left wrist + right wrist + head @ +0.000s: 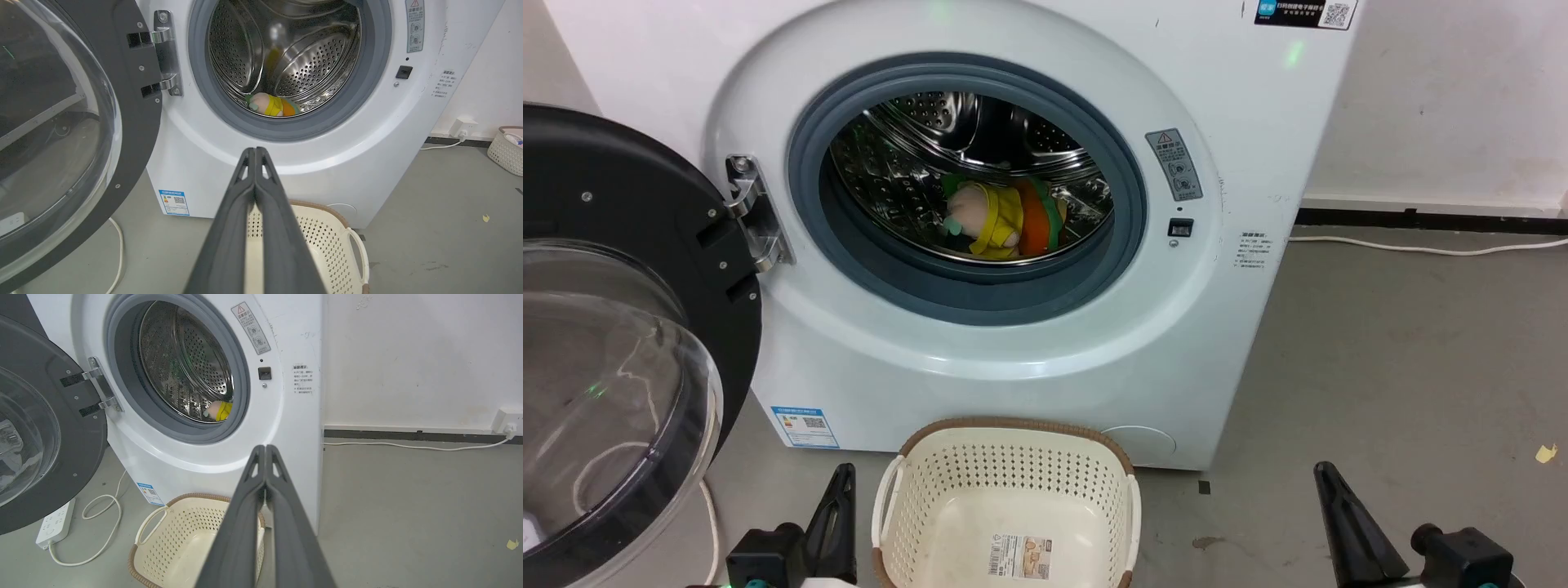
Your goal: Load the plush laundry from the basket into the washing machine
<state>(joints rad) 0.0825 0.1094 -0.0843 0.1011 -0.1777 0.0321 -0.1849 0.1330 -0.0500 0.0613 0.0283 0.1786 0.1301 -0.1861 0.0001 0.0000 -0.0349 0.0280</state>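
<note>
Both soft toys lie in the steel drum of the white washing machine (pixel 980 359): the peach-pink figure in yellow (pixel 982 217) on the left, the orange bun-shaped toy (pixel 1037 217) right beside it. The machine's black-framed bubble door (pixel 613 351) is swung wide open to the left. On the floor before the machine stands the cream basket (pixel 1009 498), holding nothing but its label sticker (pixel 1019 557). My left gripper (pixel 837 506) is low, left of the basket, shut and empty. My right gripper (pixel 1339 514) is low, to the basket's right, also shut and empty.
A white power strip (pixel 55 522) with a looping cable (pixel 100 522) lies on the floor under the open door. Another white cable (pixel 1421 245) runs along the right wall. A second perforated basket (pixel 506 149) stands far right. Grey floor stretches right of the machine.
</note>
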